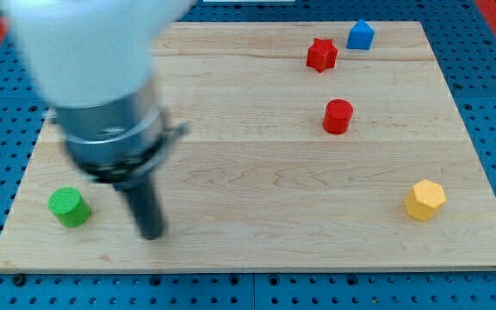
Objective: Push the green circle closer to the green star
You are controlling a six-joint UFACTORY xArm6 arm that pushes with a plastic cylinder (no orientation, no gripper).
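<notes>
Hand: none is fitted; the arm ends in a dark rod, so nothing is held or clamped.
My tip point(151, 232): set on the table point(257, 189) near the view's bottom left, just to the right of the green circle point(68, 207), apart from it.
Green circle: placed at the table's bottom-left corner.
Green star: not seen.
Other blocks: red star point(321, 54), blue block point(360, 35), red cylinder point(337, 116), yellow hexagon point(424, 200), all well apart to the right.
</notes>
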